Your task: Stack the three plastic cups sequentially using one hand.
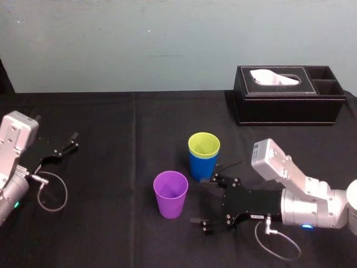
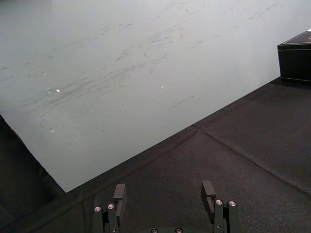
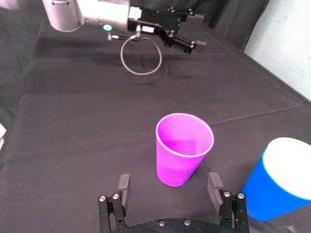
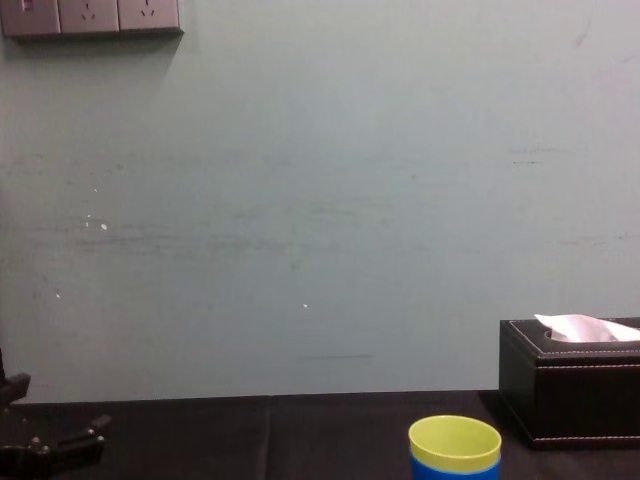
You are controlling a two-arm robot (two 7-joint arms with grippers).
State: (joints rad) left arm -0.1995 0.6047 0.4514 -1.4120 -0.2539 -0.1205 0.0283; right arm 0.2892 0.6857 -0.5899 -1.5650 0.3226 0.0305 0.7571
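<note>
Head view. The yellow-green cup [image 1: 203,144] sits nested inside the blue cup [image 1: 201,167] near the middle of the black table [image 1: 111,117]. The purple cup [image 1: 170,194] stands upright and alone at seven o'clock from that pair, near it but not touching. The right gripper [image 1: 207,201] lies at three o'clock from the purple cup, its fingers spread wide, with the cup just ahead of them and untouched. The left gripper [image 1: 64,145] is parked at nine o'clock, well apart from the cups. A black tissue box [image 1: 290,103] stands at two o'clock from the stacked pair.

Left wrist view. The left gripper's fingers stand apart over bare cloth, holding nothing; a corner of the tissue box shows by the wall [image 2: 121,73].

Right wrist view. The purple cup stands just beyond the right gripper's open fingers, with the blue cup beside it.

Chest view. The yellow-green rim rises above the blue cup, with the tissue box at three o'clock from it.
</note>
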